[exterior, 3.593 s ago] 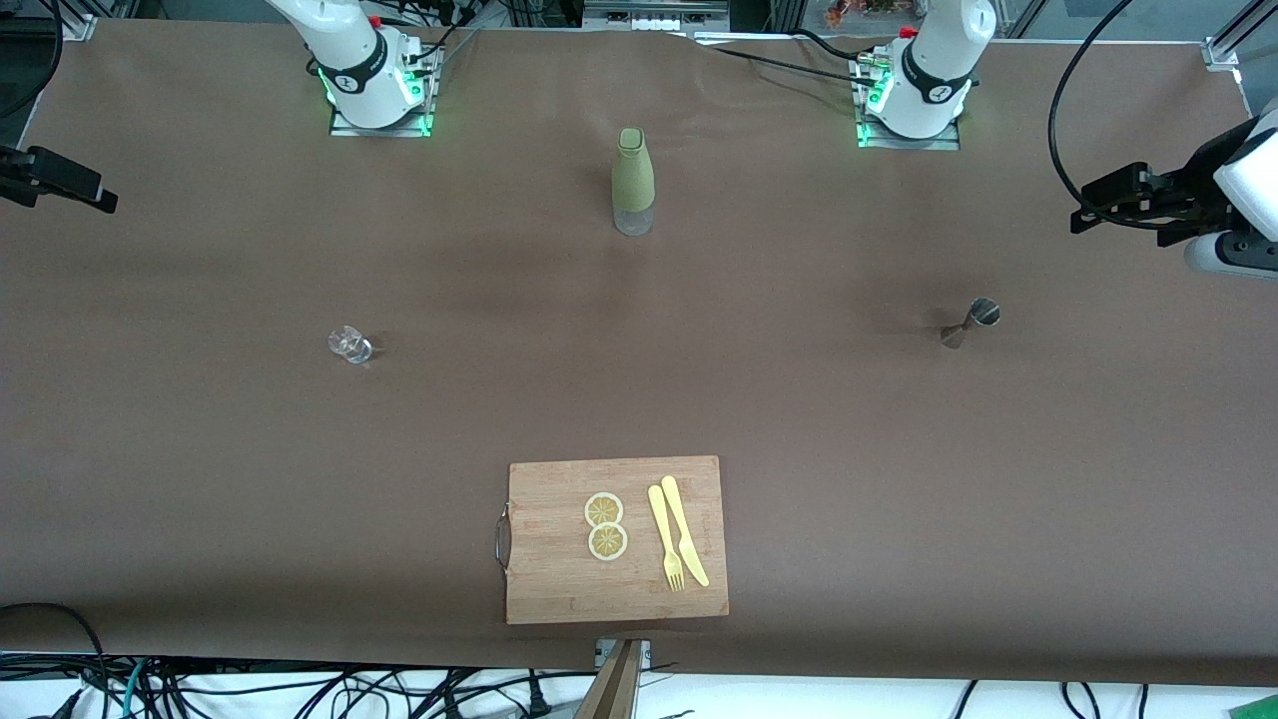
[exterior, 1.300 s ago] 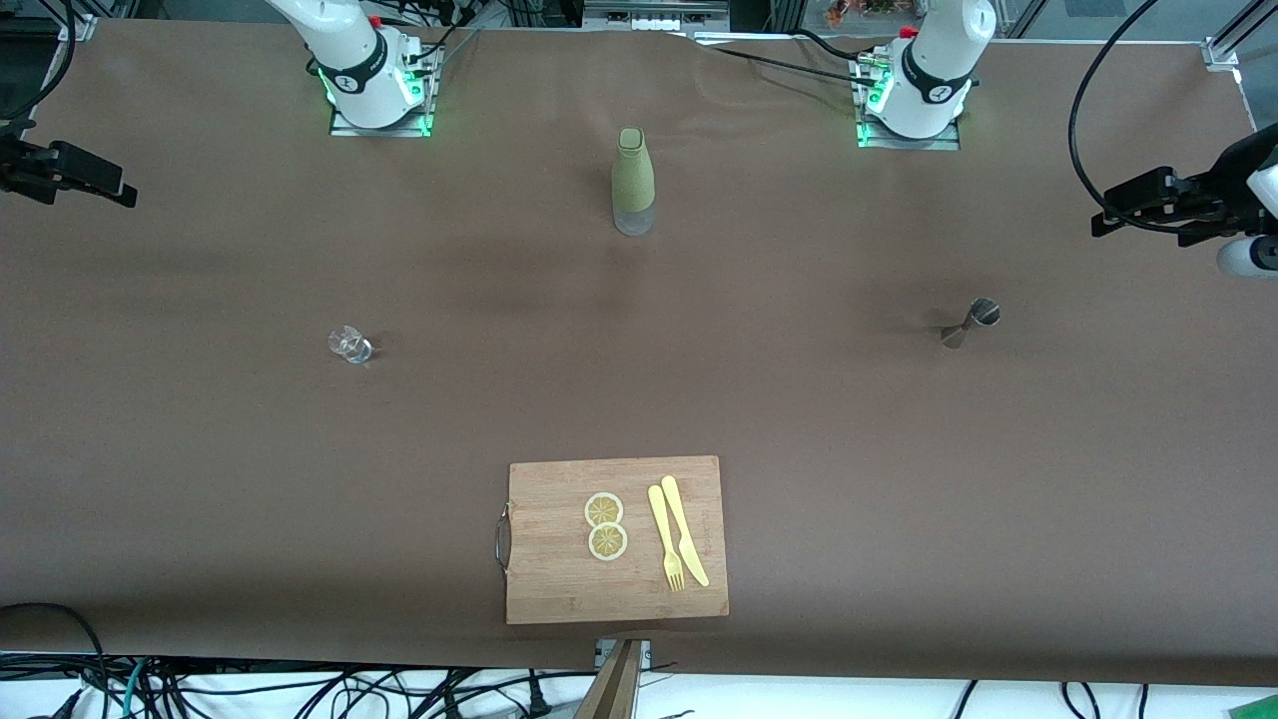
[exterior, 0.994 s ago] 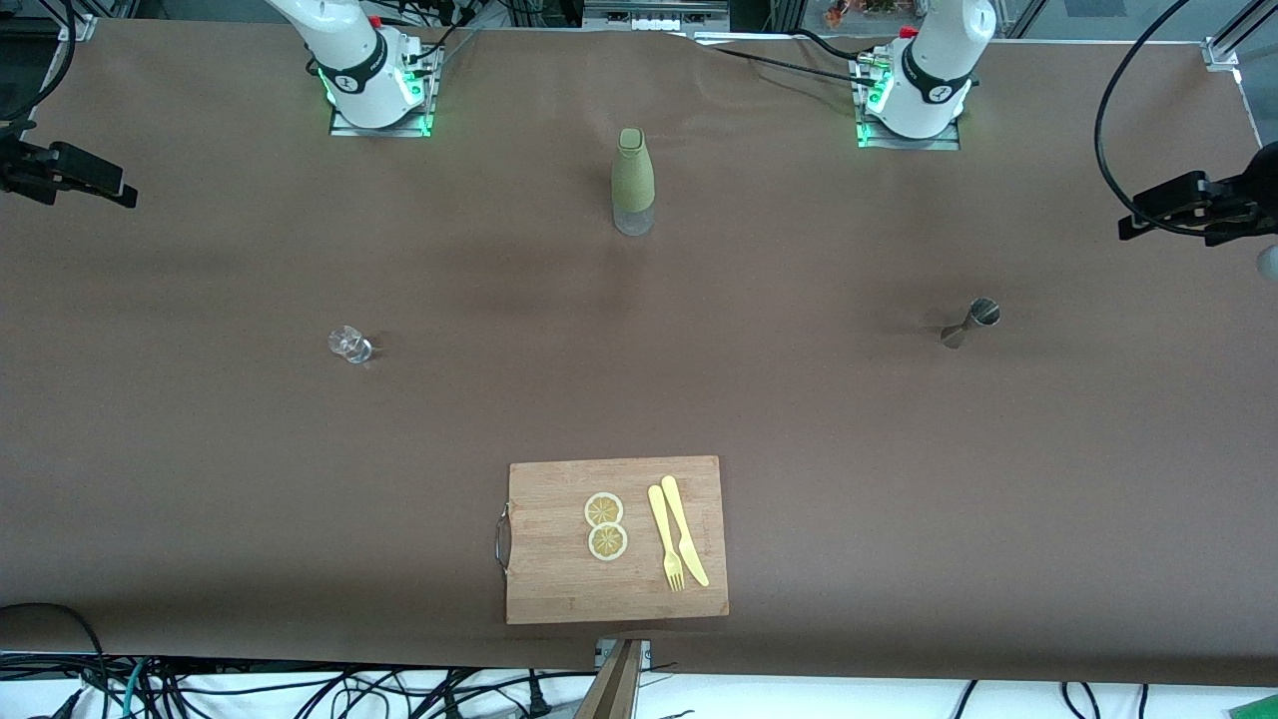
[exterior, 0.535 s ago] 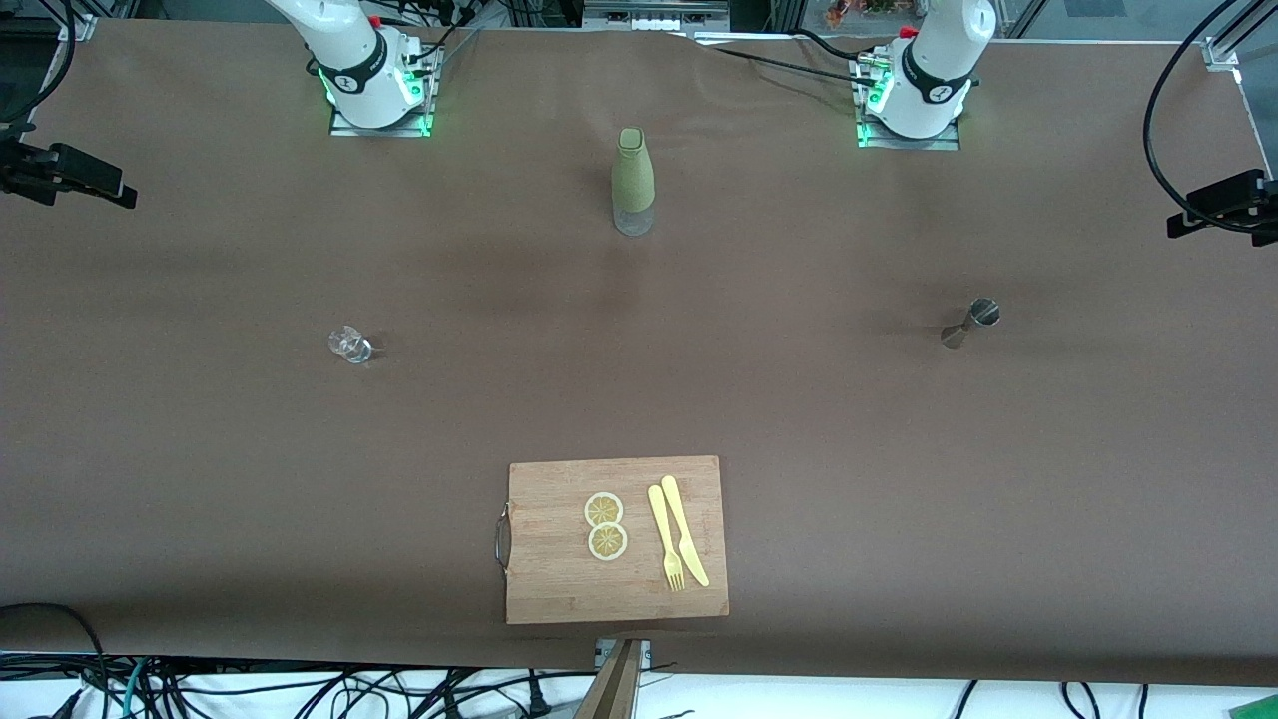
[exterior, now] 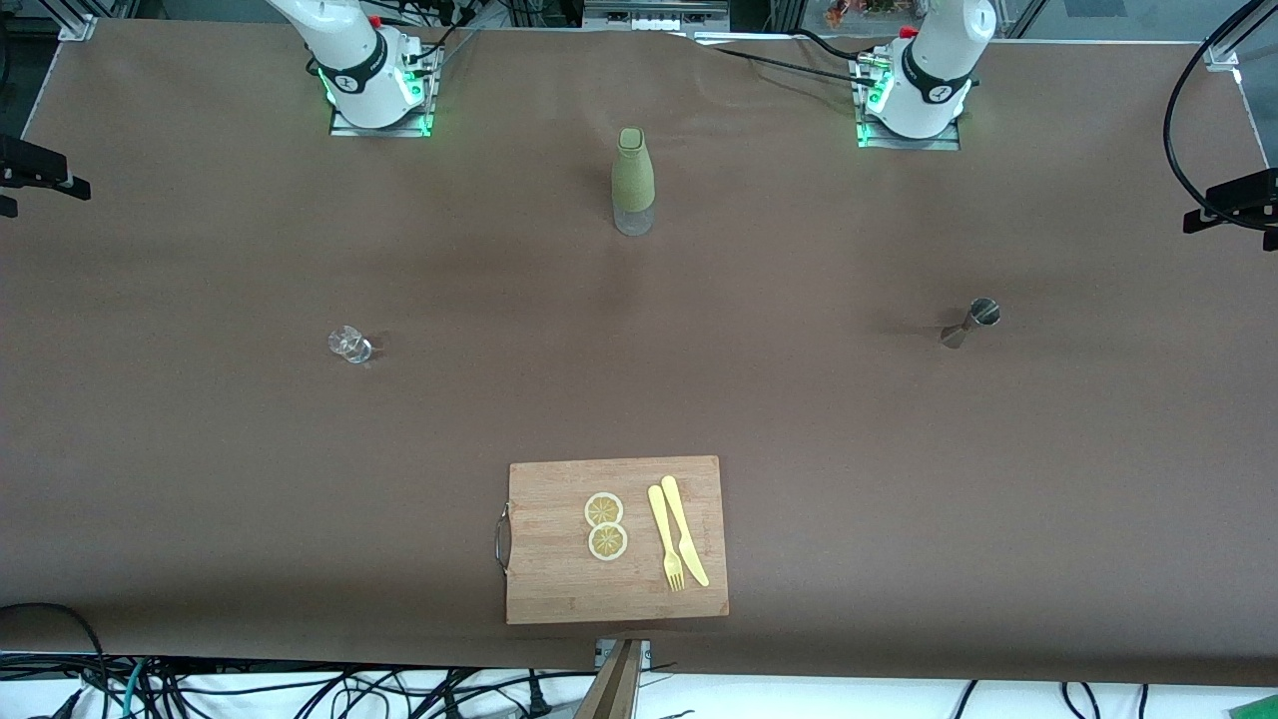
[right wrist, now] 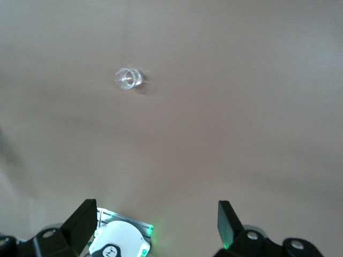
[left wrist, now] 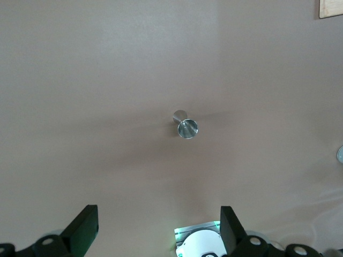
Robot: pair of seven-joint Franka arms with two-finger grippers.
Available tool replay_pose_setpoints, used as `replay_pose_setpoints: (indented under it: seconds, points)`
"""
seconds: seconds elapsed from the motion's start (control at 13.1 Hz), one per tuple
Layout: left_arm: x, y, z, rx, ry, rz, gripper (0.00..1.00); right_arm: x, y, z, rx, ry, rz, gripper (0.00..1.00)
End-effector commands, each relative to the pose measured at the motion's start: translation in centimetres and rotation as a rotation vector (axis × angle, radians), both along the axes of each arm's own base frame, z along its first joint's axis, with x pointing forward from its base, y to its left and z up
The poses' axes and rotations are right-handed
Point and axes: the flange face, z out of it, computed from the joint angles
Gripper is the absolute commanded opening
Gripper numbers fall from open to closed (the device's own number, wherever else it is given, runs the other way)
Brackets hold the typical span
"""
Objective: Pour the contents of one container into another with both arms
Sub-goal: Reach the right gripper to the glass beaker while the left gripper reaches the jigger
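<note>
A small clear glass (exterior: 349, 345) stands toward the right arm's end of the table. A steel jigger (exterior: 970, 322) stands toward the left arm's end. In the left wrist view the jigger (left wrist: 186, 126) is far below my left gripper (left wrist: 159, 230), which is open and empty high over the table. My right gripper (right wrist: 155, 222) is also open and empty, high over the table, with the glass (right wrist: 128, 78) small beneath it. In the front view only black parts of each hand show at the table's ends.
A green bottle (exterior: 633, 180) with a clear base stands between the two arm bases. A wooden cutting board (exterior: 559, 589) with two lemon slices (exterior: 605, 526), a yellow fork and a yellow knife lies at the table edge nearest the front camera.
Both hands have drifted outward toward their own ends of the table and now mostly leave the front view. The glass, jigger and bottle have not moved.
</note>
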Motion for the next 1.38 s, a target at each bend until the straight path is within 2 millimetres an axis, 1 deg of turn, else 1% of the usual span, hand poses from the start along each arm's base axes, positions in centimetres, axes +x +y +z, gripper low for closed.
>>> replay_pose_setpoints:
  seconds: [0.0, 0.08, 0.15, 0.31, 0.38, 0.46, 0.54, 0.61, 0.69, 0.76, 0.84, 0.92, 0.99, 1.07, 1.15, 1.3]
  points:
    - [-0.5, 1.4, -0.2, -0.035, -0.016, -0.072, 1.00, 0.0, -1.1, -0.8, 0.076, -0.018, 0.172, 1.00]
    - [-0.4, 2.7, -0.9, -0.043, -0.020, -0.107, 1.00, 0.0, -1.2, -0.9, 0.082, -0.023, 0.221, 1.00]
    - [-0.3, 4.2, -1.6, -0.071, -0.028, -0.136, 1.00, 0.1, -1.3, -1.3, 0.086, -0.017, 0.229, 1.00]
    - [-0.7, 6.7, -3.3, -0.129, -0.024, -0.111, 1.00, 0.6, -2.2, -3.2, 0.097, 0.017, 0.212, 1.00]
    - [-1.1, 7.9, -4.9, -0.165, -0.005, -0.080, 1.00, 0.7, -2.4, -4.0, 0.111, 0.031, 0.234, 1.00]
    - [-1.3, 9.2, -7.3, -0.239, 0.003, -0.067, 1.00, 0.6, -2.3, -5.1, 0.156, 0.060, 0.276, 1.00]
    - [-1.0, 10.7, -9.7, -0.294, -0.012, -0.116, 1.00, 0.9, -2.3, -6.8, 0.216, 0.075, 0.305, 1.00]
    - [-0.3, 11.1, -12.1, -0.341, -0.036, -0.233, 1.00, 0.9, -3.2, -8.3, 0.266, 0.069, 0.326, 1.00]
    - [-0.1, 11.5, -14.2, -0.411, -0.073, -0.307, 1.00, 1.0, -4.0, -9.7, 0.319, 0.047, 0.391, 1.00]
    - [-0.2, 12.5, -16.2, -0.477, -0.104, -0.345, 1.00, 1.1, -5.2, -11.7, 0.392, 0.014, 0.454, 1.00]
    - [-0.5, 13.3, -18.1, -0.540, -0.140, -0.407, 1.00, 1.2, -6.1, -13.3, 0.475, -0.037, 0.500, 1.00]
    - [-1.4, 14.5, -20.2, -0.603, -0.181, -0.445, 1.00, 1.2, -6.7, -14.7, 0.530, -0.080, 0.551, 1.00]
    - [-2.1, 15.3, -22.9, -0.673, -0.217, -0.475, 1.00, 1.4, -7.0, -16.3, 0.579, -0.127, 0.650, 1.00]
    - [-2.8, 16.0, -25.6, -0.732, -0.260, -0.511, 1.00, 1.4, -7.4, -18.1, 0.639, -0.184, 0.713, 1.00]
    - [-3.2, 16.2, -27.7, -0.786, -0.316, -0.554, 1.00, 1.2, -8.4, -19.9, 0.693, -0.233, 0.731, 1.00]
    - [-3.3, 16.2, -31.2, -0.859, -0.415, -0.672, 1.00, 1.2, -9.1, -23.4, 0.767, -0.320, 0.849, 1.00]
